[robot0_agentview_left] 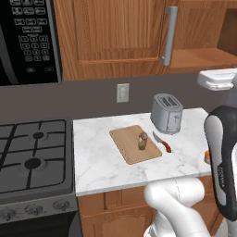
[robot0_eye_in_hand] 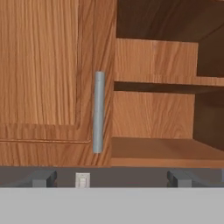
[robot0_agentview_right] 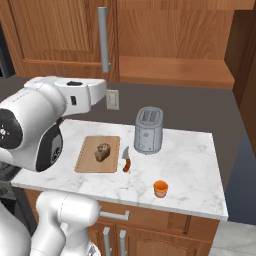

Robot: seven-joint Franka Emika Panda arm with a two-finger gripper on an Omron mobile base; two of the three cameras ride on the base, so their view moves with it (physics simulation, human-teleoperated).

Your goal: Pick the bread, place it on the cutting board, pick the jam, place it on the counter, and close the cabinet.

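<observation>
The dark speckled bread (robot0_agentview_left: 142,140) (robot0_agentview_right: 102,152) rests on the tan cutting board (robot0_agentview_left: 127,150) (robot0_agentview_right: 87,162), which lies on the marble counter (robot0_agentview_left: 99,159) (robot0_agentview_right: 192,160). The orange jam (robot0_agentview_right: 160,188) stands on the counter near its front edge; in the left base view the jam (robot0_agentview_left: 207,157) peeks out from behind my arm. My gripper (robot0_eye_in_hand: 111,178) is raised above the counter, facing the cabinet (robot0_eye_in_hand: 43,70), open with nothing between its fingertips (robot0_eye_in_hand: 41,178). The cabinet's left door is shut, with its grey handle (robot0_eye_in_hand: 99,111) (robot0_agentview_left: 169,36) straight ahead. The right half stands open, showing bare shelves (robot0_eye_in_hand: 162,151) (robot0_agentview_right: 175,70).
A silver toaster (robot0_agentview_left: 166,112) (robot0_agentview_right: 148,130) stands at the back of the counter. An orange-handled knife (robot0_agentview_left: 163,142) (robot0_agentview_right: 126,161) lies beside the board. The open door (robot0_agentview_right: 245,65) juts out on the right. A stove (robot0_agentview_left: 32,152) and a microwave (robot0_agentview_left: 28,39) are on the left.
</observation>
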